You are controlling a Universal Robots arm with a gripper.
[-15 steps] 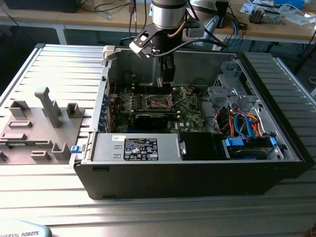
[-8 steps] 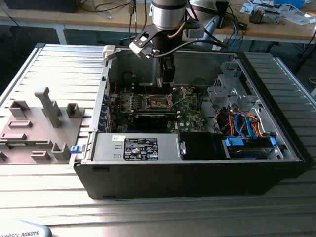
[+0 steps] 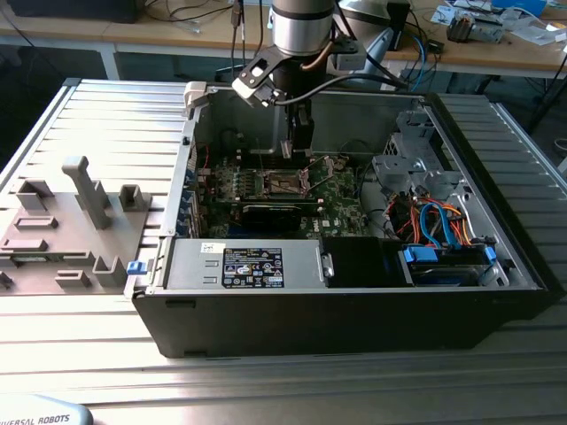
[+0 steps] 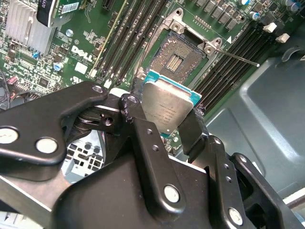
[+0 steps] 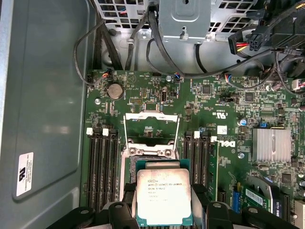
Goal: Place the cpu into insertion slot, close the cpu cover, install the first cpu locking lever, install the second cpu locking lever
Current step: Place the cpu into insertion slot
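Gripper: the gripper [image 4: 164,121] is seen clamped on the cpu [image 4: 167,102], which is pinched by two opposite edges between the black fingers [image 4: 137,123]. The metal top is left uncovered.
Reason for the hold: an edge grip is judged to keep the flat underside free, so that it can be met squarely by the socket.
Cpu position: the chip is carried in the air above the insertion slot [image 4: 178,57], offset to one side of it and not touching it. In the first wrist view part of the insertion slot [image 5: 150,153] is hidden behind the cpu [image 5: 164,195].
Insertion slot: its dark centre is exposed and nothing is seated in it.
Cpu cover: the cpu cover [image 5: 151,116] is swung open away from the insertion slot, on the side opposite the chip, so the way down is not blocked.
Locking lever: a thin locking lever [image 4: 238,58] is seen unlatched, angled out from a corner of the insertion slot.
Edges: the insertion slot is flanked on two sides by rows of memory slots [image 5: 101,167], just beside its metal rim. The room there for the fingers is judged tight.
Open room: above the insertion slot the computer case [image 3: 354,301] is open, and the arm is admitted from over the top.
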